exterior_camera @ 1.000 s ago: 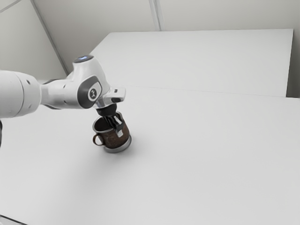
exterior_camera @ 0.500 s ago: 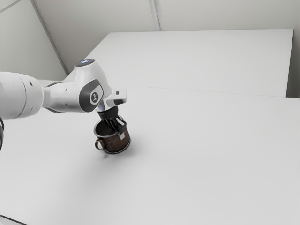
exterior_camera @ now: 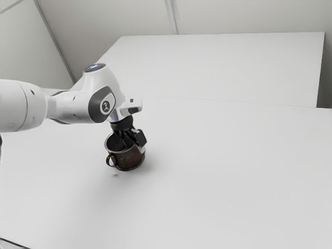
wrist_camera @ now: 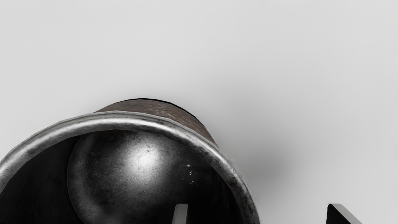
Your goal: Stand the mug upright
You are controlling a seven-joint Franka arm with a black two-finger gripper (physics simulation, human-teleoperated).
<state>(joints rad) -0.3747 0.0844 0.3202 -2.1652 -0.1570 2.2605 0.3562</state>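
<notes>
White, smooth tabletop [exterior_camera: 233,171] spreads across the exterior view; from its left reaches a white, jointed arm with dark grey trim [exterior_camera: 78,106]. Next comes the curved metal handle [exterior_camera: 108,161] of a rust-brown, cylindrical mug with a silvery rim [exterior_camera: 126,160], mouth up on the table beneath the arm's hand. Rightmost is the black two-finger gripper [wrist_camera: 258,213], open: the wrist view has one finger over the mug's hollow and the other outside its wall, with a gap to that wall. By my judgement the mug is upright or very nearly so, though I cannot tell whether its base sits wholly flat; at most a slight levelling and backing the fingers clear remain.
</notes>
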